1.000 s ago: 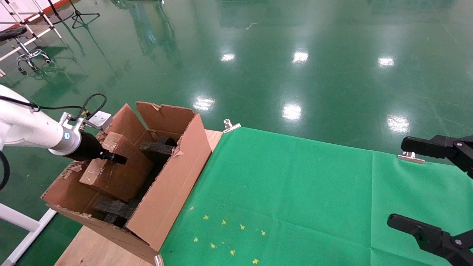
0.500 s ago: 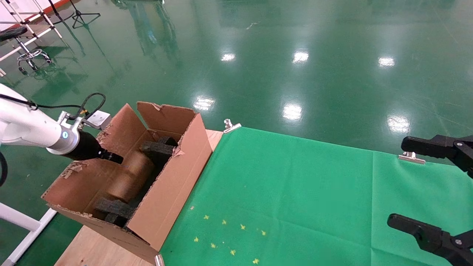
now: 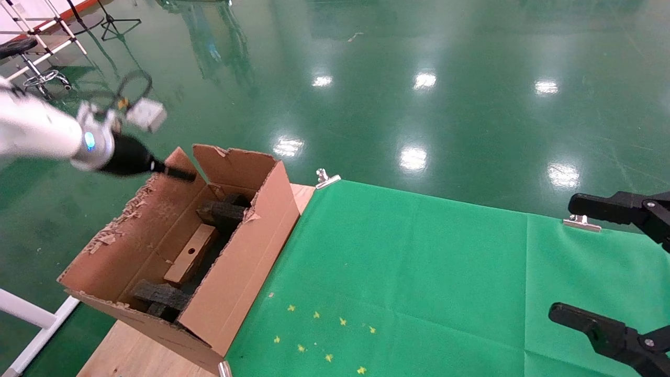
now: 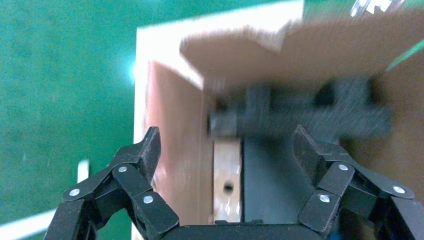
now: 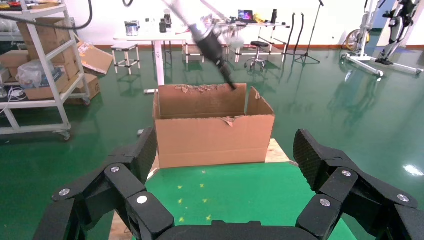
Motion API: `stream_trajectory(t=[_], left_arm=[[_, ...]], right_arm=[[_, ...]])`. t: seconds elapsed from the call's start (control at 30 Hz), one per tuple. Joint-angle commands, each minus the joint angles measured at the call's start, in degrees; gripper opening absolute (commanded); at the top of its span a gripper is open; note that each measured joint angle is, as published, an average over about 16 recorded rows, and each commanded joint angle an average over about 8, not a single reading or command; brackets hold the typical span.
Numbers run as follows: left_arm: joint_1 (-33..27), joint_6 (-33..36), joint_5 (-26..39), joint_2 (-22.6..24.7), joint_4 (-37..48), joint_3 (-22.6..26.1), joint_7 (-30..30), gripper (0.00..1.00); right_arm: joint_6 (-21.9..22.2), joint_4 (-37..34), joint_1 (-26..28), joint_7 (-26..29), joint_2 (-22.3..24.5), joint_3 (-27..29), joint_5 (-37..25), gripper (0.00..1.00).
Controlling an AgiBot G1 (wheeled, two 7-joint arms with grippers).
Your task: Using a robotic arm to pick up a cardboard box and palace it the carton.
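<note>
At the lower right edge of the head view the right hand (image 3: 602,262) sits parked over the green cloth (image 3: 419,272), its black fingers spread wide with nothing between them. The cloth covers most of the bench (image 3: 136,356), whose bare wood shows at the lower left.

On that wooden end, at centre left of the frame, stands the carton (image 3: 246,262), open at the top with ragged upright flaps. Inside it the cardboard box (image 3: 191,254) lies on the floor of the carton, its face with the round hole turned up. It rests between two black foam pieces (image 3: 222,212), one towards the far end and one towards the near end.

Above the carton's far left flap, in the upper left of the frame, the left hand (image 3: 178,173) hangs clear of the cardboard. Its fingers (image 4: 145,150) are spread apart and empty, released from the cardboard box, which lies directly below between them in the left wrist view.
</note>
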Motion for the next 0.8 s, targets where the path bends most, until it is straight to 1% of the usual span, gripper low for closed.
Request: stream_trajectory(t=[0.03, 0.2, 0.37, 0.63, 0.8], left_arm=[[-2.2, 1.11, -0.45, -0.49, -1.99, -0.36, 0.01, 1.0], [-6.01, 4.22, 0.35, -1.72, -7.63, 0.07, -0.67, 1.0], [-7.58, 6.09, 1.09, -2.19, -10.27, 0.59, -0.9, 1.0], [-6.29, 5.5, 0.53, -2.04, -9.18, 0.07, -0.54, 1.0], [-3.27, 6.74, -2.64, -2.63, -12.08, -2.72, 1.34, 1.0]], right_arm=[[0.0, 0.0, 0.0, 0.0, 0.0, 0.0, 0.0, 1.0], [0.01, -0.01, 0.0, 0.0, 0.0, 0.0, 0.0, 1.0], [0.02, -0.02, -0.01, 0.0, 0.01, 0.0, 0.0, 1.0], [0.02, -0.02, -0.01, 0.0, 0.01, 0.0, 0.0, 1.0], [0.02, -0.02, -0.01, 0.0, 0.01, 0.0, 0.0, 1.0]])
